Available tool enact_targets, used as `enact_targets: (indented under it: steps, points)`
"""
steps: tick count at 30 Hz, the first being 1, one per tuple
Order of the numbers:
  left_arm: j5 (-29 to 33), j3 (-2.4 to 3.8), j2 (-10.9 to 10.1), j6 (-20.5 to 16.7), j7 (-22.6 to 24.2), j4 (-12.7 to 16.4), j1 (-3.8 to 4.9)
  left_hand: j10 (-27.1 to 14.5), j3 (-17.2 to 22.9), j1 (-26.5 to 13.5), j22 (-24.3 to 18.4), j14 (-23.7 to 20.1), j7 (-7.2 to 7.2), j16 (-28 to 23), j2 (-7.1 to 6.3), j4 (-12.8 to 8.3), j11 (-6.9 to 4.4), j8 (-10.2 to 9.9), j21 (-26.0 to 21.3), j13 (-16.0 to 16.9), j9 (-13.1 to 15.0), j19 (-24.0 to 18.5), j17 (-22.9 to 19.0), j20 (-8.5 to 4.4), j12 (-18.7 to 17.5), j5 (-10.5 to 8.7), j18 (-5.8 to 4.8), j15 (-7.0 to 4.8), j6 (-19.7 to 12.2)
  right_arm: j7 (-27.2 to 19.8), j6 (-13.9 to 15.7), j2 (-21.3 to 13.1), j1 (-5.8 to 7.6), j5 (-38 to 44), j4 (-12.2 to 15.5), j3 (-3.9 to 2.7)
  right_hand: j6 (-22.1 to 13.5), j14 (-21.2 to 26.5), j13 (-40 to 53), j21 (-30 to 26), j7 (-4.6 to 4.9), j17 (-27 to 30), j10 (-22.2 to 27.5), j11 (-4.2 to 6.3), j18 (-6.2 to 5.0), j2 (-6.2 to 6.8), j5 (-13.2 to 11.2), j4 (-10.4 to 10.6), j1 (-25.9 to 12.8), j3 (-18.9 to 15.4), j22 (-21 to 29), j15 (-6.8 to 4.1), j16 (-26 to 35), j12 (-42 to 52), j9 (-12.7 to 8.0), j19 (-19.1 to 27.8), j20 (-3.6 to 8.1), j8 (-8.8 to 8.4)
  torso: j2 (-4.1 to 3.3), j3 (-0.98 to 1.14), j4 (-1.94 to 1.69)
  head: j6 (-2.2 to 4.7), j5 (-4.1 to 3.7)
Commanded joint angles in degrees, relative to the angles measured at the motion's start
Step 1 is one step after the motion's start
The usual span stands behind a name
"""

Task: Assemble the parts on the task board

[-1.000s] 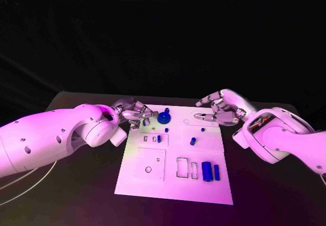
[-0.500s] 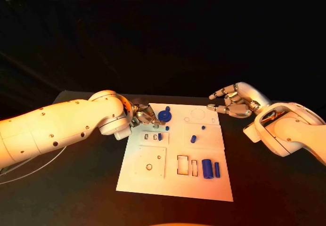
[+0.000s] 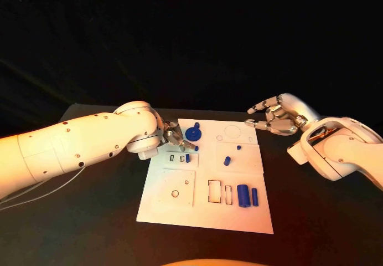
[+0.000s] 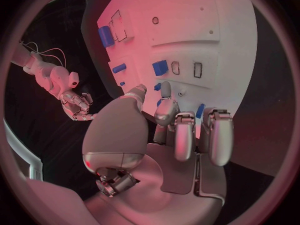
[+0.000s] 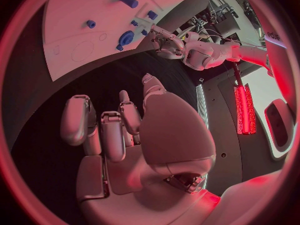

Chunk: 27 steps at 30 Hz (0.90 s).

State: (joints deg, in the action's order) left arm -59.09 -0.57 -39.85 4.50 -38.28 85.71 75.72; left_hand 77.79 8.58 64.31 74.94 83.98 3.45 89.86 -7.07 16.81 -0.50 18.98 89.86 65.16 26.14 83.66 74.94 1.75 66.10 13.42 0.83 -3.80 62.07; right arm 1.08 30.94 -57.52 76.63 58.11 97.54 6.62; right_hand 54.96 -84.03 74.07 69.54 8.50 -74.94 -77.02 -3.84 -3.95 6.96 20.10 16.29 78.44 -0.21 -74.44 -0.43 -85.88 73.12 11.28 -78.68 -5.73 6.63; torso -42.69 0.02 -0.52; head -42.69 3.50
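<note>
Left hand [image 3: 177, 138] now beside gear [image 3: 192, 134]

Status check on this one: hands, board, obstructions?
Left hand over task board, grip unclear. Right hand off board, holding nothing. Small blue part partly covered by left fingers.

Light from above falls hard on the white board [image 3: 231, 219], the brightest thing before me. The room behind is black, and the table [image 3: 319, 221] round the board stays dim. My left arm [image 3: 79, 147] is lit warm on its upper side and darkens underneath. At my wrists the pictures are round in a dark frame, and the board's straight edges bow. The back of my left hand [image 4: 125, 135] carries a broad soft sheen.
</note>
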Motion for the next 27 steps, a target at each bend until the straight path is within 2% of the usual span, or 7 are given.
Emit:
enact_targets:
  steps: [1, 8, 11, 27]
  points:
    - [-1.95, 0.0, 0.51, 2.86, -2.87, -0.43, 0.13, 0.24, -0.92, -0.7, 15.06, 6.02, -0.13, 0.14, 0.17, -0.01, -0.25, 0.48, 0.14, 0.27, 0.91, 6.34, 15.06, -0.06, 0.29, -0.32, -0.83, -0.21, -0.43, 0.37, -0.71, -0.02, 0.02, 0.68, -0.03, -0.01, 0.34, -4.03, -0.08, -0.29, -0.26, -7.56, 0.03, 0.4, -0.87, -0.04, 0.21, -0.07, 0.28, -0.31, 0.05, -0.28, 0.2, -0.21, -0.04, -0.17, 0.29, 0.34, -0.01, -0.03, 0.02, -0.23, 0.13]
    - [-2.31, -0.14, 1.28, 3.84, -3.23, -1.3, 0.15, 0.16, -3.32, -1.37, 15.06, 6.02, -0.17, 0.14, 0.57, 0.0, -0.27, 1.22, 0.14, 0.62, 2.86, 6.34, 15.06, -0.09, 0.47, -0.36, -0.83, -0.23, -1.19, 0.61, -0.8, 0.08, 0.02, 0.99, -0.14, -0.01, 0.35, -4.0, -0.13, -0.41, -0.27, -7.46, 0.03, 0.41, -0.89, -0.03, 0.47, 0.01, 0.15, -0.4, 0.12, -0.29, 0.27, -0.24, -0.05, -0.14, 0.3, 0.4, -0.07, -0.06, -0.06, -0.35, 0.04]
    - [-2.27, -0.24, 1.57, 4.25, -3.24, -1.57, 0.15, 0.17, -4.18, -1.65, 15.06, 6.02, -0.21, 0.14, 0.86, 0.0, -0.3, 1.51, 0.14, 0.74, 3.56, 6.34, 15.06, -0.09, 0.53, -0.37, -0.83, -0.25, -1.32, 0.73, -1.04, 0.29, 0.01, 1.19, -0.3, -0.01, 0.34, -3.97, -0.18, -0.52, -0.27, -7.35, 0.07, 0.41, -0.91, -0.03, 0.56, 0.02, 0.12, -0.42, 0.2, -0.29, 0.34, -0.29, -0.06, -0.09, 0.31, 0.41, -0.06, -0.02, 0.01, -0.46, 0.08]
    - [-2.1, -0.7, 2.56, 7.44, -3.14, -2.26, 0.13, 0.25, -4.89, -1.27, 15.06, 6.02, -0.26, 0.14, 1.55, -0.07, -0.33, 1.77, 0.14, 1.1, 4.46, 6.34, 15.06, -0.09, 0.79, -0.29, -0.83, -0.27, -1.67, 1.22, -1.66, 0.67, 0.0, 1.53, -0.44, 0.0, 0.27, -3.94, -0.31, -0.84, -0.27, -7.21, 0.15, 0.41, -0.97, -0.07, 0.84, 0.07, 0.02, -0.47, 0.41, -0.3, 0.44, -0.41, -0.08, 0.04, 0.32, 0.43, -0.05, 0.03, 0.02, -0.91, 0.06]
